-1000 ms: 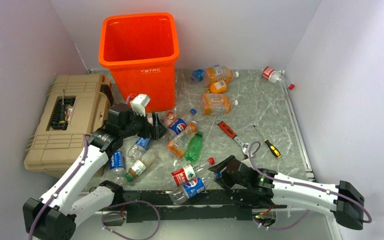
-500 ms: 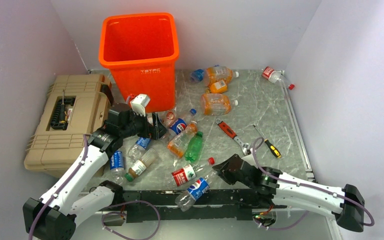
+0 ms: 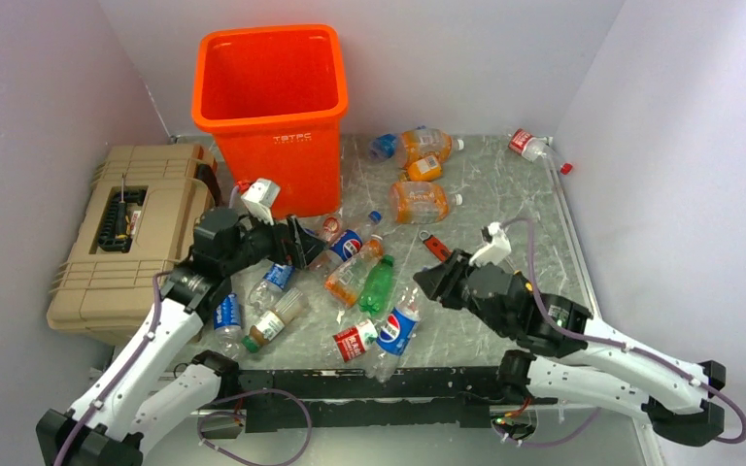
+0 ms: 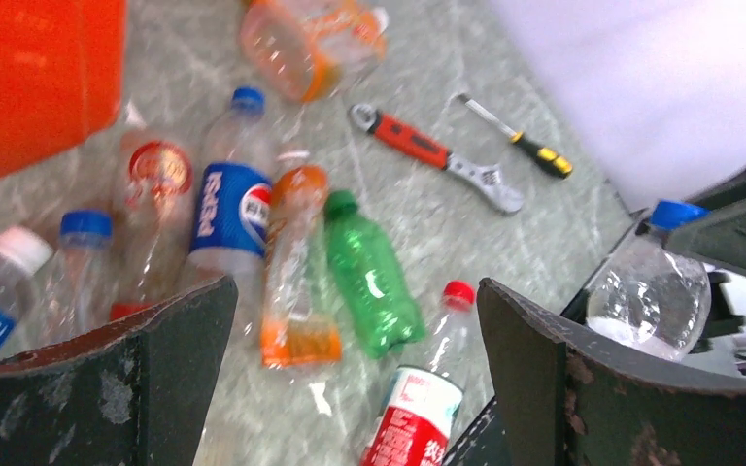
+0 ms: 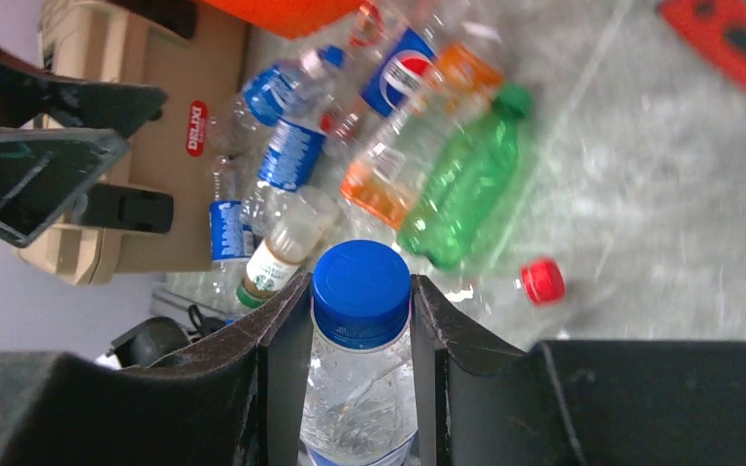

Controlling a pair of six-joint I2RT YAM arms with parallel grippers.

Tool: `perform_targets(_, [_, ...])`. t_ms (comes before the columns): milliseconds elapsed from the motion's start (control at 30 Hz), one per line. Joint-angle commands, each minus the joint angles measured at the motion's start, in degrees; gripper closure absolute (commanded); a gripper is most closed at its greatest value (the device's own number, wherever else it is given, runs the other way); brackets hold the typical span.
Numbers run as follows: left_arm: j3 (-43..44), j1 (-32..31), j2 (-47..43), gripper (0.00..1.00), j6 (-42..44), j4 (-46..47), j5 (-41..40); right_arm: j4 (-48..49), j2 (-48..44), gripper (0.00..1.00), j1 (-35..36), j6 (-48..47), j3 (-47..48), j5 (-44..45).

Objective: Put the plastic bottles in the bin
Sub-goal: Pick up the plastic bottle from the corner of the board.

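Observation:
The orange bin [image 3: 269,107] stands at the back left. My right gripper [image 3: 425,288] is shut on the neck of a clear Pepsi bottle [image 3: 397,330] and holds it lifted over the table's middle; its blue cap [image 5: 361,291] sits between the fingers. My left gripper [image 3: 296,243] is open and empty, hovering by the bin's front over a cluster of bottles. Under it lie a Pepsi bottle [image 4: 230,209], an orange bottle [image 4: 291,272], a green bottle [image 4: 369,277] and a red-label bottle [image 4: 418,417]. More orange bottles [image 3: 420,201] lie at the back.
A tan toolbox case [image 3: 126,243] sits at the left beside the bin. A red-handled wrench [image 4: 418,146] and a screwdriver [image 4: 534,150] lie right of the middle. Several bottles [image 3: 272,320] lie near the left arm. One red-label bottle [image 3: 525,144] lies in the far right corner.
My right arm has lifted the Pepsi bottle off the near edge and swung up and toward the table's middle. My left gripper has risen slightly and stays open.

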Motion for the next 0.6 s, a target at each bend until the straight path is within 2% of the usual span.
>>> perform_targets(0, [-4.81,-0.26,-5.31,0.01,-6.62,23.89,6.76,7.4,7.71,1.0,0.11,-26.36,10.7,0.33])
perform_targets(100, [-5.22,-0.26,-4.58,0.01,-8.07,34.11,16.43,12.87,11.61,1.0,-0.36,-34.36,14.91,-4.66])
perform_targets(233, [-0.78,-0.85,1.56,0.0,-10.28,36.95,31.54,17.07,15.62,1.0,-3.49,-40.07,18.9,-15.11])
perform_targets(300, [-1.39,-1.41,4.28,0.01,-14.07,42.01,36.31,19.14,17.28,1.0,-5.63,-41.05,20.08,-20.82])
perform_targets(567, [-6.73,-1.58,8.11,0.01,-22.61,56.07,38.87,28.64,20.19,1.0,-13.98,-36.85,20.08,-34.03])
